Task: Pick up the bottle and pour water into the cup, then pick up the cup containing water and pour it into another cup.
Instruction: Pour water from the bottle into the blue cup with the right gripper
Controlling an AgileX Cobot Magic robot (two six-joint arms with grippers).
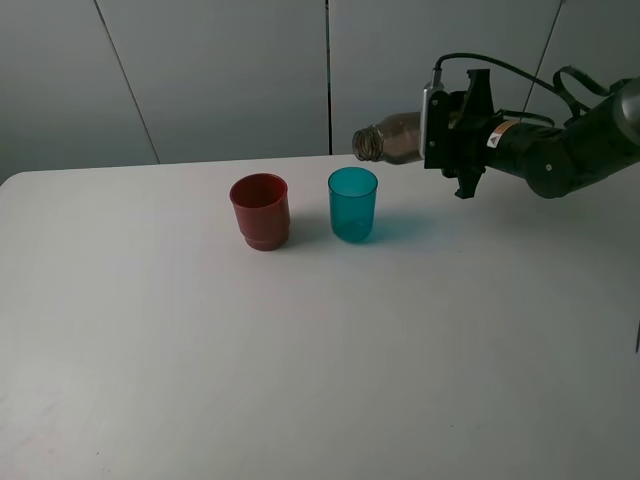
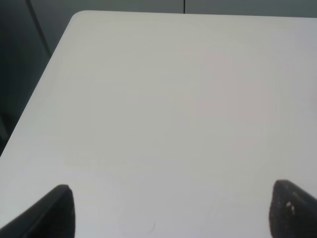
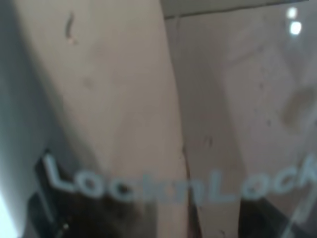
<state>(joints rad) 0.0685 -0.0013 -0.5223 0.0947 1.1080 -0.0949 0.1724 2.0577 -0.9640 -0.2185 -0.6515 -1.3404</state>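
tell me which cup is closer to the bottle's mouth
The teal cup, right of the dark red cup in the high view: the mouth of the bottle hangs close to the teal rim.

Bottle [image 1: 392, 138]: smoky grey-brown, translucent; pale whitish lettering across its wall in right wrist view.
Teal cup [image 1: 353, 203]: translucent teal-blue, plain; bluish tint in its shadow on desk [image 1: 300, 360].
Red cup [image 1: 260, 211]: dark red, plain.
Desk: white, unpatterned.
Right pincer [image 1: 447, 128]: black.
Arm [image 1: 570, 150]: black, small orange-and-white label [image 1: 497, 135].
Left pincer [image 2: 173, 203]: black tips.
Wall [image 1: 230, 80]: light grey panels, dark seams.
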